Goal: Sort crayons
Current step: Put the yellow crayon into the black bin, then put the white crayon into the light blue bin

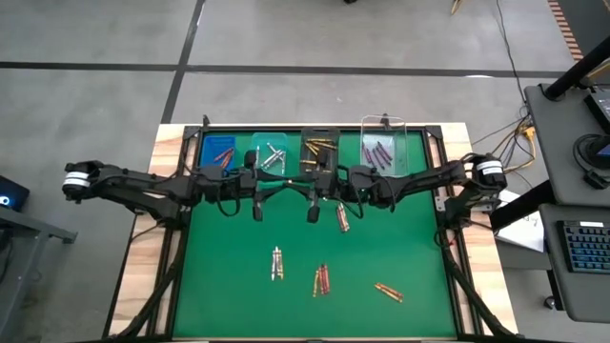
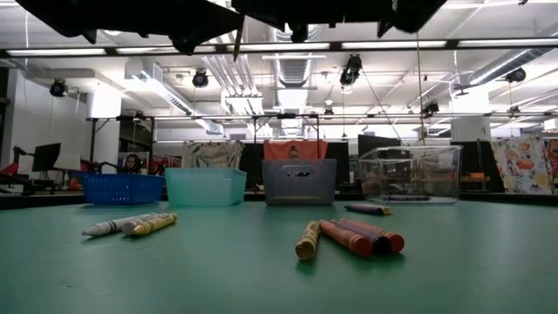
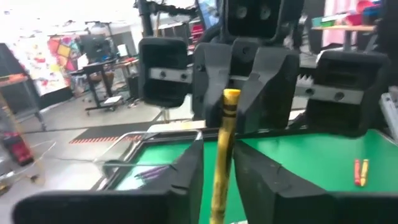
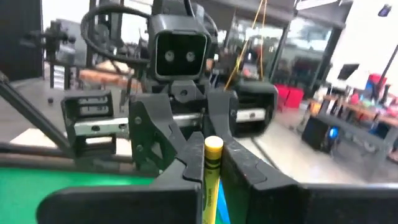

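Note:
My two grippers meet fingertip to fingertip in mid-air above the green mat, the left [image 1: 278,189] coming from the table's left and the right [image 1: 307,191] from its right. A gold-yellow crayon [image 3: 222,155] lies between the left fingers and points at the right gripper. The right wrist view shows a gold-yellow crayon [image 4: 211,180] between the right fingers, pointing at the left gripper. I take it for the same stick. More crayons lie flat on the mat [image 1: 277,264] [image 1: 322,279] [image 1: 388,292] [image 1: 341,217]. My left gripper [image 3: 217,158] is opening around the crayon's shaft [image 3: 219,180] between its two fingers, which come level from the table's left and lie along it. The crayon is clear of the mat and its far end [image 3: 231,94] reaches between the right gripper's fingers. My right gripper [image 4: 211,168] has the crayon's shaft [image 4: 210,193] between its two fingers, which come level from the table's right and lie along it. The crayon's flat end [image 4: 213,144] points at the left gripper. The gripper's own fingers hide how far back the crayon reaches.
Along the mat's far edge stand a blue bin [image 1: 219,151], a teal bin [image 1: 270,152], a dark grey bin [image 1: 319,151] and a clear bin [image 1: 386,151], each with crayons in it. The low view shows loose crayons [image 2: 131,225] [image 2: 349,237] on the near mat.

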Controlling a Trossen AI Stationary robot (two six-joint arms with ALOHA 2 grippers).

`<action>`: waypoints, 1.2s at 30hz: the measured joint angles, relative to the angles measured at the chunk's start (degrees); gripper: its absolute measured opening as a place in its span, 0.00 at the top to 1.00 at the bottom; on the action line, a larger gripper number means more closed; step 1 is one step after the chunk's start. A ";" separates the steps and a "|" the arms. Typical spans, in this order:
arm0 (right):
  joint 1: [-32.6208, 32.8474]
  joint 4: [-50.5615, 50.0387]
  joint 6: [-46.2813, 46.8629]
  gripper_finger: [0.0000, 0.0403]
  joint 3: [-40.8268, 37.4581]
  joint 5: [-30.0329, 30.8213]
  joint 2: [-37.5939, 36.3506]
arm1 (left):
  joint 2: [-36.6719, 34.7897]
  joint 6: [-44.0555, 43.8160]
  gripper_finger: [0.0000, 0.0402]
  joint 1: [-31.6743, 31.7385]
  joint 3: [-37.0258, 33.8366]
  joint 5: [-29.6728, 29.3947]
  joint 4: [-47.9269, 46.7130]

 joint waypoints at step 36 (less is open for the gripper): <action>-24.70 -42.99 16.20 0.70 6.45 7.36 2.56 | -9.95 -7.36 0.72 0.30 -0.42 -14.22 -19.08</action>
